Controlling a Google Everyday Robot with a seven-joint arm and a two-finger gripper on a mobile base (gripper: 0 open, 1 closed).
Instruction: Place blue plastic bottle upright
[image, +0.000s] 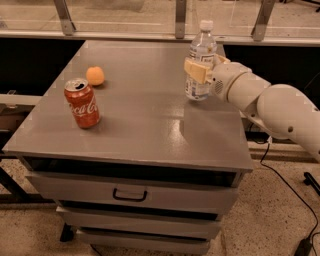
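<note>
The blue plastic bottle (201, 55), clear with a white cap and white label, stands upright at the back right of the grey cabinet top (135, 120). My gripper (202, 70) reaches in from the right and is shut on the bottle's middle, its tan fingers (194, 70) wrapped around the label. The bottle's base is at or just above the surface; I cannot tell whether it touches.
A red Coca-Cola can (82, 103) stands upright at the front left of the top. A small orange ball (95, 76) lies behind it. My white arm (270, 107) extends past the right edge. Drawers with a handle (129, 195) are below; a cable runs on the floor at right.
</note>
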